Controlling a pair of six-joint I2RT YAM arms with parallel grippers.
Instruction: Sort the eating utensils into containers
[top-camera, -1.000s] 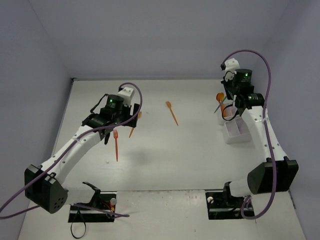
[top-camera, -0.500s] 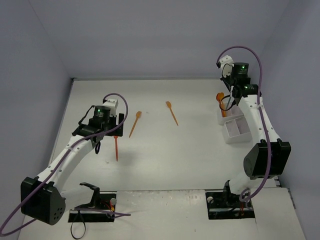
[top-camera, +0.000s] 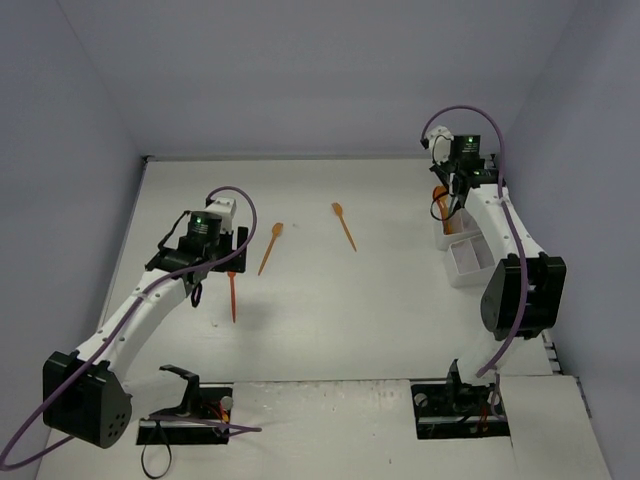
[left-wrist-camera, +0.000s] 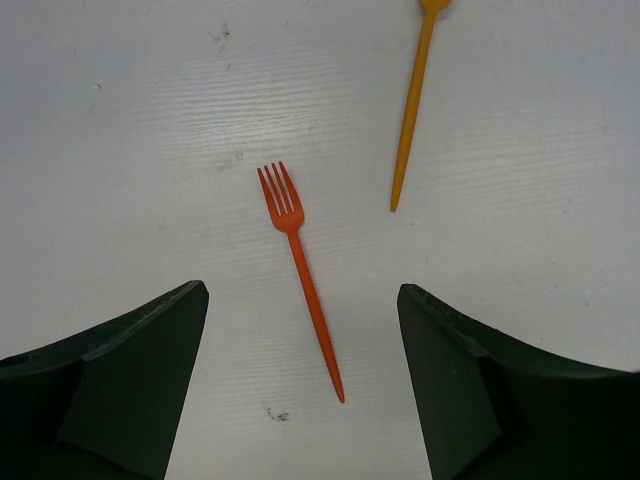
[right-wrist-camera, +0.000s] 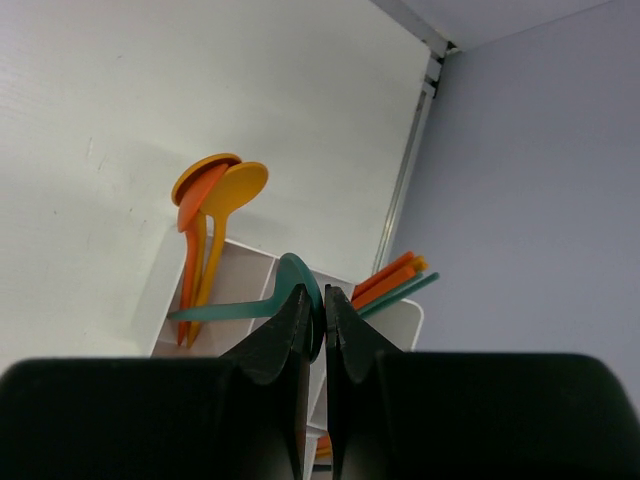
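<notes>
My right gripper (right-wrist-camera: 312, 305) is shut on the bowl of a teal spoon (right-wrist-camera: 240, 305) and holds it over the white organizer (right-wrist-camera: 250, 275) at the far right (top-camera: 470, 262). Orange spoons (right-wrist-camera: 205, 200) stand in one compartment and orange and teal handles (right-wrist-camera: 395, 282) in another. My left gripper (left-wrist-camera: 300, 390) is open above a red-orange fork (left-wrist-camera: 300, 270) that lies flat on the table (top-camera: 233, 293). An orange spoon (left-wrist-camera: 412, 110) lies just to its right (top-camera: 270, 246). Another orange spoon (top-camera: 344, 225) lies at mid table.
The table's back wall (top-camera: 300, 100) and side walls close in the work area. The organizer stands close to the right wall (right-wrist-camera: 540, 180). The arm bases (top-camera: 185, 415) sit at the near edge.
The right gripper has come down with the teal spoon to above the organizer's far end. The left arm pulled left and toward the near edge a second ago, then held still.
</notes>
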